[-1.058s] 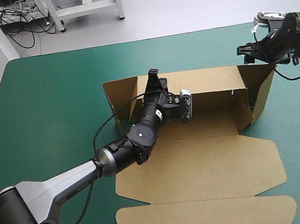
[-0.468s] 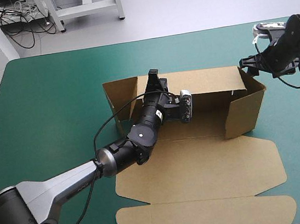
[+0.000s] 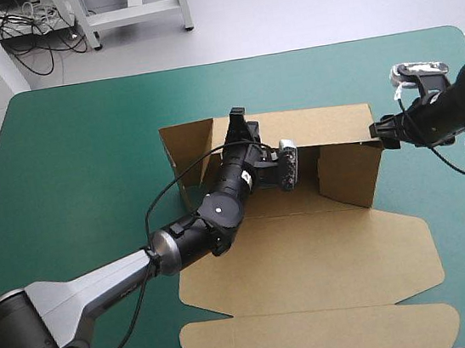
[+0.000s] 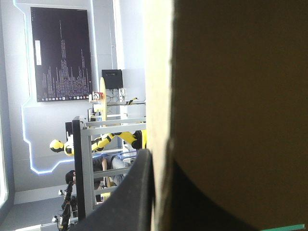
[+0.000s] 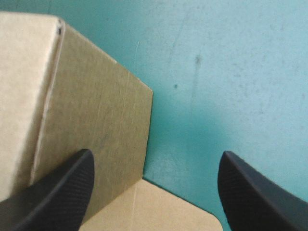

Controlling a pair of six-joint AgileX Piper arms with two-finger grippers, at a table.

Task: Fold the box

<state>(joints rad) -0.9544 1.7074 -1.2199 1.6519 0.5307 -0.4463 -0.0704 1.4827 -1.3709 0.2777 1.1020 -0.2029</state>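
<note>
The brown box (image 3: 311,249) lies in the middle of the teal-green table, its lid and front panels flat and its back wall (image 3: 329,123) raised. My left gripper (image 3: 238,123) is shut on the top edge of that back wall. In the left wrist view the board (image 4: 231,110) fills the space ahead, with one black finger (image 4: 132,197) pressed against each side of its edge. The right side flap (image 3: 348,174) stands upright, turned inward across the box's right end. My right gripper (image 3: 379,131) is open just outside it. In the right wrist view its fingers (image 5: 57,192) straddle the flap's edge (image 5: 96,120).
The left side flap (image 3: 188,145) stands at an angle at the box's left end. The rounded lid flap (image 3: 323,338) reaches close to the table's near edge. Bare teal-green cover (image 3: 85,159) lies to the left and behind the box.
My right gripper has moved nearer and leftward, and the right side flap has swung from splayed outward to standing inward. The left arm has stayed put.
</note>
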